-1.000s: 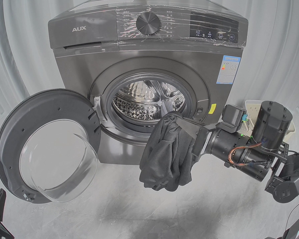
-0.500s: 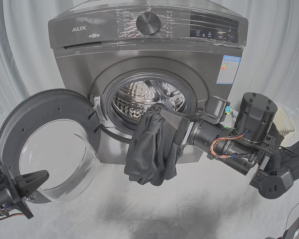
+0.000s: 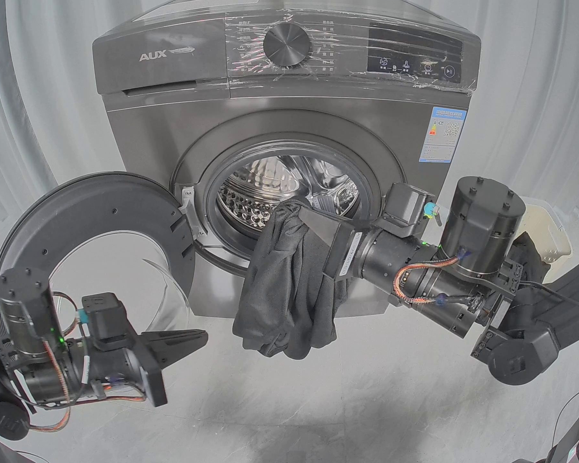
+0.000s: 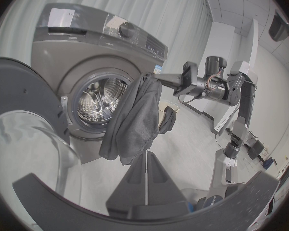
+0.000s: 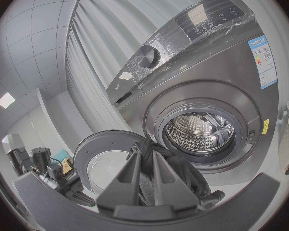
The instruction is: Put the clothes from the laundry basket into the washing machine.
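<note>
Holding a dark garment (image 3: 283, 290) at the drum (image 3: 270, 188)

Our right fingers (image 3: 320, 227) clench the dark garment, which hangs beneath them, just before the open drum of the washing machine (image 3: 174, 130). Our left fingers (image 3: 174, 343) are pressed together, empty, well apart from the cloth and beside the open door (image 3: 90, 220).
</note>
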Controlling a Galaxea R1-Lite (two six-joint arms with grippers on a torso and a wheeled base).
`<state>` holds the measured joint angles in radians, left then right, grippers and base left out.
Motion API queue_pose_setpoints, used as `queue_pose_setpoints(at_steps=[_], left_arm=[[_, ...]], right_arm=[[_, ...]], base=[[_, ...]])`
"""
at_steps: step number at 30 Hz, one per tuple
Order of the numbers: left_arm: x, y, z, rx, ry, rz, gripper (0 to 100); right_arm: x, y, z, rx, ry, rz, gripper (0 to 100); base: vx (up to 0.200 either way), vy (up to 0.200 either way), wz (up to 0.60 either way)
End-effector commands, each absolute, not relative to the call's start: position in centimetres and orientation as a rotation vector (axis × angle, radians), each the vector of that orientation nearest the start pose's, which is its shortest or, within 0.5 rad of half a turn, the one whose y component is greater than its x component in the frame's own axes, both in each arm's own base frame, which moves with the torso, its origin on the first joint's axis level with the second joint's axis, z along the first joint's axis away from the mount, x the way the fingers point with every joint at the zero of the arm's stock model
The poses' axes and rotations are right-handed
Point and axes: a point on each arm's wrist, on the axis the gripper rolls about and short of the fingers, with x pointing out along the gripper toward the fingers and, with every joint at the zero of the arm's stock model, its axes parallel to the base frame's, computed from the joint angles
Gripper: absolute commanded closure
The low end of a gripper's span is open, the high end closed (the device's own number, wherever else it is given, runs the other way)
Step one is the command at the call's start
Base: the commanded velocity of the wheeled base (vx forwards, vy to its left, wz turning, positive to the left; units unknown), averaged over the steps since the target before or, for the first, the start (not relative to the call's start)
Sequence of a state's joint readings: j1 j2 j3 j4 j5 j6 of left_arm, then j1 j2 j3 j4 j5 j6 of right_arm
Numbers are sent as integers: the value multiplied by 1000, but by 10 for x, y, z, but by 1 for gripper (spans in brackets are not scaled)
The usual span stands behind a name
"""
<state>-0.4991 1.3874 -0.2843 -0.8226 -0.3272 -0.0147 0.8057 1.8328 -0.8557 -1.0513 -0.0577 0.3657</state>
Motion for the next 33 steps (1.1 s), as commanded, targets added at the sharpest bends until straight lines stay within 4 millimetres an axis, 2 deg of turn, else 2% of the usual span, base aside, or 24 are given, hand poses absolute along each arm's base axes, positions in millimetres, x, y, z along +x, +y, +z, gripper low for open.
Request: queue_pose_setpoints(at_steps=[1,6,11,20,29,33], left_arm=[[195,-126,109,22,405,-851,100],[202,-133,101,18,434,-858,100],[207,-141,84,29,493,-873,100],[224,-152,71,17,443,-885,100],[236,-168,83,-71,324,-912,100],[240,-172,80,-72,318,-917,100]], right_arm=[[236,246,194,381,70,754,100],[236,246,194,381,70,754,100],[236,246,196,385,65,755,100],[235,247,194,383,70,759,100],[233,248,194,384,72,764,100],[233,249,194,384,73,765,100]], base=[[0,0,0],[0,0,0],[0,0,0],[0,0,0],[0,0,0],[0,0,0]])
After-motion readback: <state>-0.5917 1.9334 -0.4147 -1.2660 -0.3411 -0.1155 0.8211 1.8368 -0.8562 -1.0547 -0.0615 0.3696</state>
